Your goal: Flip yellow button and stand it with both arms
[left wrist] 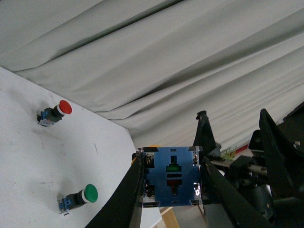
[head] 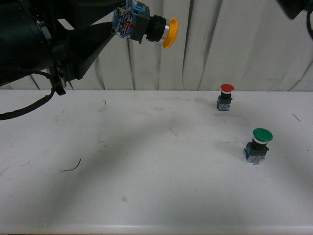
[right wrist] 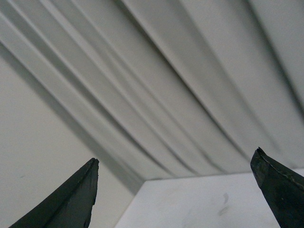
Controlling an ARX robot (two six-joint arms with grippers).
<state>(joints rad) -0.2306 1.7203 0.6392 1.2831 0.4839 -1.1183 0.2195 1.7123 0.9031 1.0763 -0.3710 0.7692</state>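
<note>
Button status for you: yellow button (head: 146, 25) sits high above table (head: 146, 171), clamped at its blue base by left gripper (left wrist: 172, 183), cap pointing sideways toward right arm's side. You see green and red marks on its underside; print too small to read. Right gripper (right wrist: 175, 159) spread wide, holding nothing. Red button (head: 226, 96) and green button (head: 259, 144) stand upright on table.

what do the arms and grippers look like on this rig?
All black. The bulky black left arm trails a thick black cable. The left gripper and right gripper have wedge-shaped black fingers tapering to points. No markings visible.
</note>
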